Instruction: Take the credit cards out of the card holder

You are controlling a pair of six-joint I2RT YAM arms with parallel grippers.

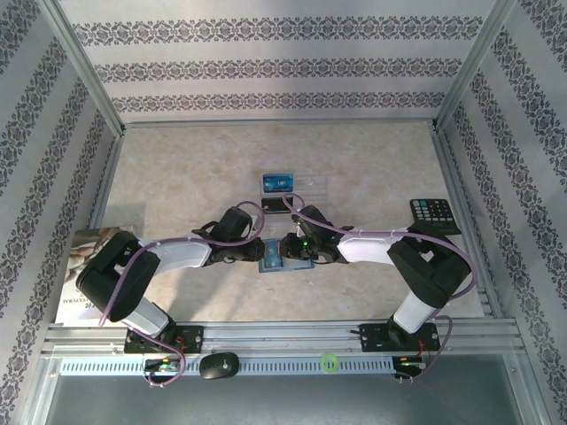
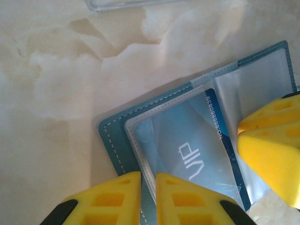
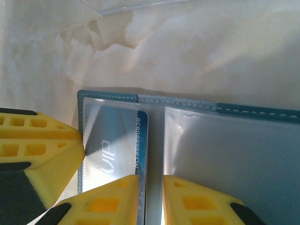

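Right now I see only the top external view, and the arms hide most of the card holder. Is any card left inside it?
Observer: Yes. The left wrist view shows a blue card printed VIP inside the open card holder.
Operator: And the holder's other half?
Observer: In the right wrist view its other pocket looks clear, with no card.
Operator: And on the right?
Observer: The right gripper has its fingers nearly together over the holder's middle, with the card's long edge in the narrow gap.
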